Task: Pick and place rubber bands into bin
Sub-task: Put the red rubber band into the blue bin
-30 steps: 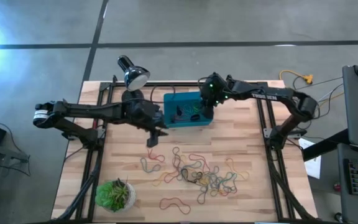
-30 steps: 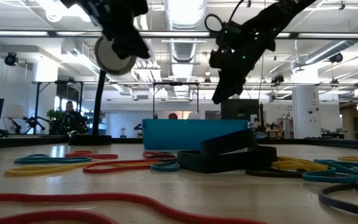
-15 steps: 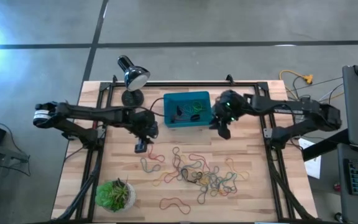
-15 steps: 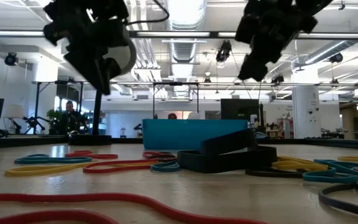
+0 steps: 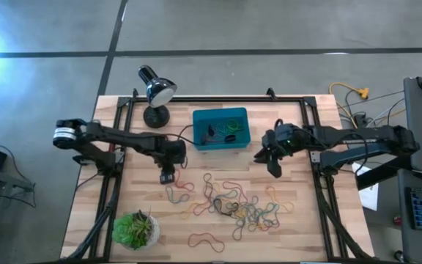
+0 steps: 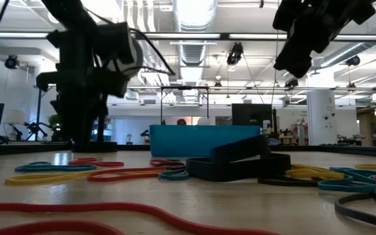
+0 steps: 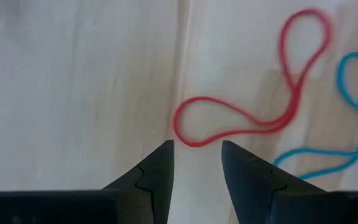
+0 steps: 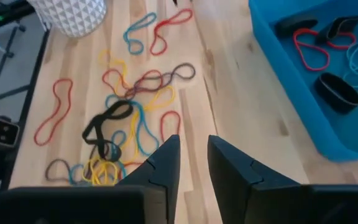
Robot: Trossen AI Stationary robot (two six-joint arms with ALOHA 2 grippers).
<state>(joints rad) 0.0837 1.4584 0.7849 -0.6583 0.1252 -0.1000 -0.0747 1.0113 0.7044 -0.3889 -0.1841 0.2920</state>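
Note:
Many rubber bands (image 5: 233, 202) lie in a loose tangle on the wooden table, on the near side of the teal bin (image 5: 198, 129). The bin (image 8: 328, 134) holds several bands in black, red, teal and green. My left gripper (image 5: 168, 176) is low over the table, left of the tangle. It is open, and its fingertips (image 7: 196, 149) stand on either side of one end of a red band (image 7: 253, 127) that lies flat, beside a teal band (image 7: 353, 106). My right gripper (image 5: 273, 167) hangs open and empty right of the bin, high in the low view (image 6: 305, 39).
A desk lamp (image 5: 156, 92) stands at the far left of the table. A potted plant (image 5: 134, 229) sits at the near left corner, its white pot (image 8: 73, 15) showing in the right wrist view. A single red band (image 5: 206, 240) lies near the near edge. Black rails frame the table.
My left gripper has moved from beside the bin toward the near edge and down to the red band. My right gripper has drawn back from over the bin toward the table's right and near side. The bands on the table have not moved.

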